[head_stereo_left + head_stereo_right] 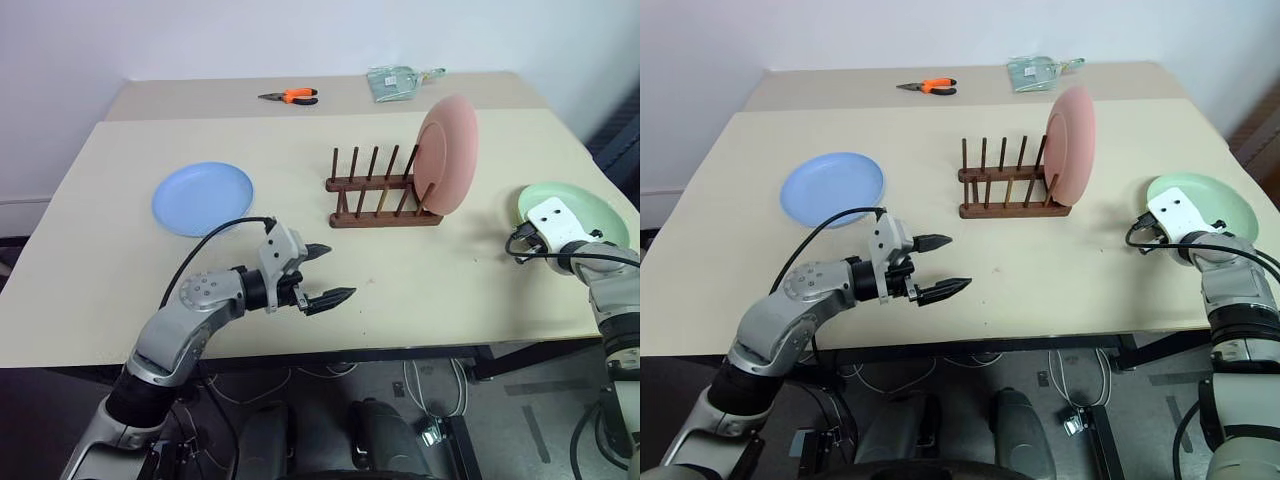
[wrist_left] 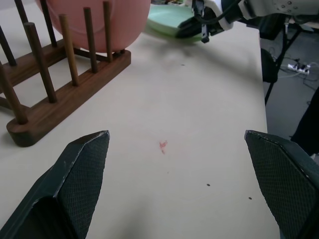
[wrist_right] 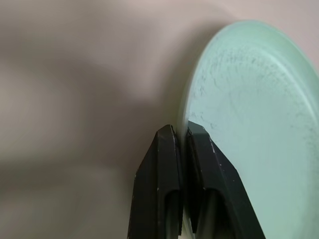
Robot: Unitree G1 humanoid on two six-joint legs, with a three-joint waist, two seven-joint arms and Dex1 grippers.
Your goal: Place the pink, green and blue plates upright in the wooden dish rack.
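Right gripper (image 3: 182, 137): fingers pinched on the near rim of the green plate (image 1: 585, 208), ready to lift it off the table (image 1: 420, 270).
Left gripper (image 1: 325, 275): fingers wide, empty, waiting clear of the rack.
Pink plate (image 1: 447, 155): upright in the end slot of the wooden dish rack (image 1: 380, 195), beyond the left fingers.
Blue plate (image 1: 203, 198): flat, beside the left gripper, unracked.

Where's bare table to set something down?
Free: the patch between blue plate and wooden dish rack, and the front strip between left gripper and right gripper. Crowded: the right side, pink plate to green plate.
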